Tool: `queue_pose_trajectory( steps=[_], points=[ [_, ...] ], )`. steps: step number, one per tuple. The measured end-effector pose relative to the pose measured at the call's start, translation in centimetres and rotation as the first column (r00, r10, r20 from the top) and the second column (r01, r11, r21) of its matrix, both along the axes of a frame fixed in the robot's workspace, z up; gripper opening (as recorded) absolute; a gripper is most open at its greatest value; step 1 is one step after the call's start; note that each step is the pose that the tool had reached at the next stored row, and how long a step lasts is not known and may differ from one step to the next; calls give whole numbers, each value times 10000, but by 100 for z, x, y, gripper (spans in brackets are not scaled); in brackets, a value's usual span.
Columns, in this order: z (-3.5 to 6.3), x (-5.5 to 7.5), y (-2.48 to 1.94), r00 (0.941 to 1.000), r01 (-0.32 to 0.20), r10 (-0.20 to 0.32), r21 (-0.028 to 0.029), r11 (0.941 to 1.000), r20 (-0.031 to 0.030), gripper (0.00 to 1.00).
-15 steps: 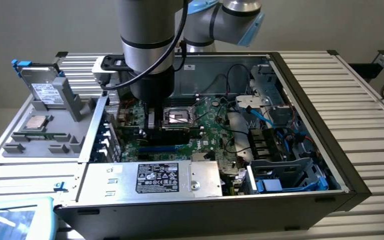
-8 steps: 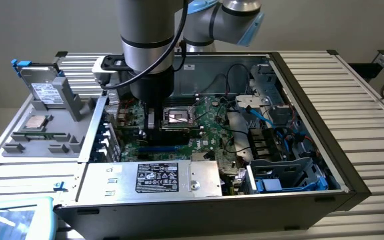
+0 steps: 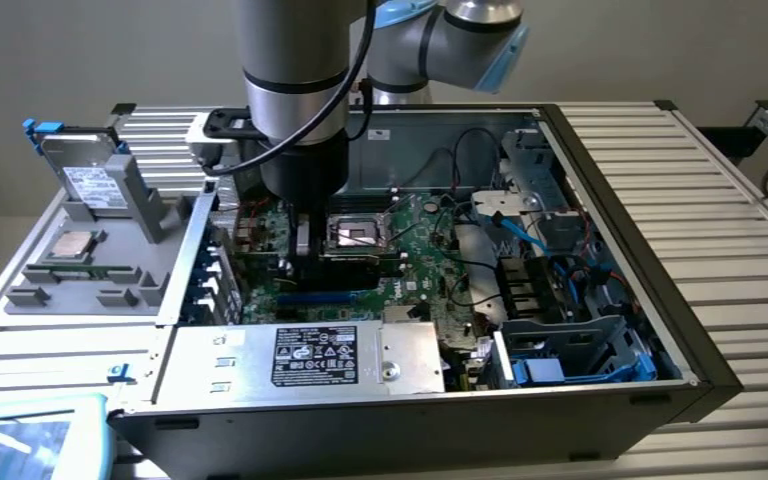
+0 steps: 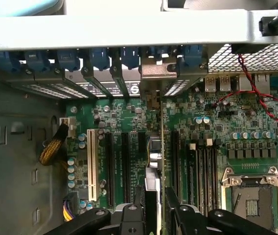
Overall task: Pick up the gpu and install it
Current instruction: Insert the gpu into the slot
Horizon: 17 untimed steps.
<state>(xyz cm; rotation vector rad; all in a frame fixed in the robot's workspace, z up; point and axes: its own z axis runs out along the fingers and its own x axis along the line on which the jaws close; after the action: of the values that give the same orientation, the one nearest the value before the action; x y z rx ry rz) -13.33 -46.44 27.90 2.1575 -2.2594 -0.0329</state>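
My gripper [image 3: 311,258] is down inside the open computer case [image 3: 624,390], over the green motherboard [image 3: 418,240] beside the CPU socket. In the wrist view the gpu [image 4: 154,169] is seen edge-on, a thin upright card standing between my fingers [image 4: 172,208]. The gripper [image 4: 157,208] is shut on it. The card stands over the black expansion slots [image 4: 124,166], with its metal bracket [image 4: 154,73] against the case's rear slot openings. I cannot tell how deep its lower edge sits in a slot.
A white slot [image 4: 91,164] and black slots lie beside the card, blue slot latches [image 4: 100,56] along the rear wall. A red-black cable [image 4: 256,98] loops near the CPU socket [image 4: 251,196]. Outside, a grey holder [image 3: 84,275] carries a hard drive [image 3: 91,182]; the power supply [image 3: 311,355] fills the case's front.
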Motion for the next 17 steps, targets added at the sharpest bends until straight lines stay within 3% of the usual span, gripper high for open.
queue_pose_trajectory(
  steps=[17],
  points=[
    [-106, -11, 8, 10000, 0, 0, -1, 10000, -1, 27]
  ],
)
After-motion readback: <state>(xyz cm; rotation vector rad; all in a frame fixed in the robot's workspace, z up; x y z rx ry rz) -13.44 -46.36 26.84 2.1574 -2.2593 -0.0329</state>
